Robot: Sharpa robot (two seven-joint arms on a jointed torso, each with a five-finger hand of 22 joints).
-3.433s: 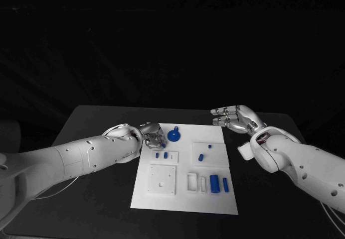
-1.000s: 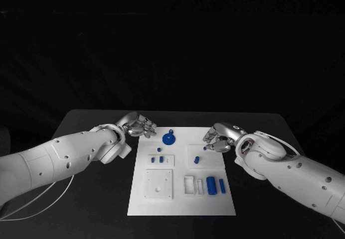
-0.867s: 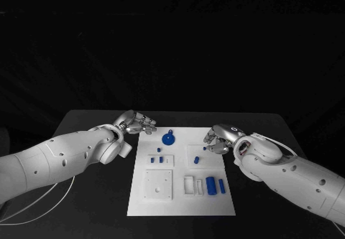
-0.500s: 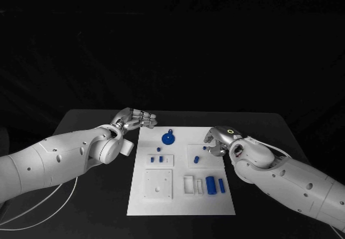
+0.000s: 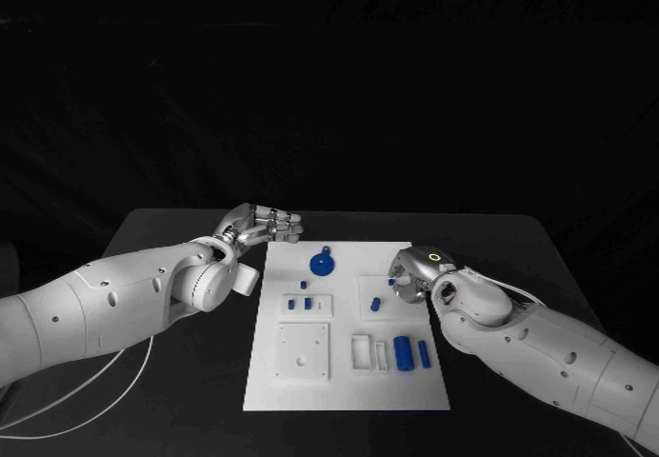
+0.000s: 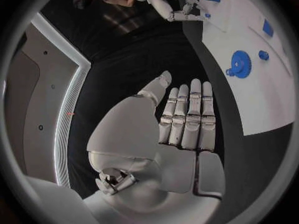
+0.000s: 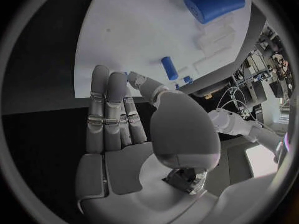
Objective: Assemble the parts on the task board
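The white task board [image 5: 344, 381] lies mid-table. On it are a blue gear [image 5: 323, 264], a small peg [image 5: 304, 285], two short pieces [image 5: 300, 305], another piece [image 5: 375, 305] and two blue blocks [image 5: 412, 353]. My left hand [image 5: 261, 227] hovers off the board's far left corner, fingers straight, holding nothing; the left wrist view shows its palm [image 6: 181, 129] beside the gear [image 6: 239, 63]. My right hand [image 5: 415, 269] is low over the board's right side. A small blue peg [image 5: 391, 282] sits at its fingertips, and shows between thumb tip and fingers [image 7: 126, 74]. Whether it is gripped is unclear.
A square white recess [image 5: 305, 350] and narrow white slots [image 5: 370, 352] take up the board's near half. Black table [image 5: 165, 248] surrounds the board. My right forearm [image 5: 535, 343] lies along the board's right edge.
My left hand has lifted from over the board to off its far left corner. My right forearm has swung in closer to the board's right edge, while its hand has come down to the small peg and closed.
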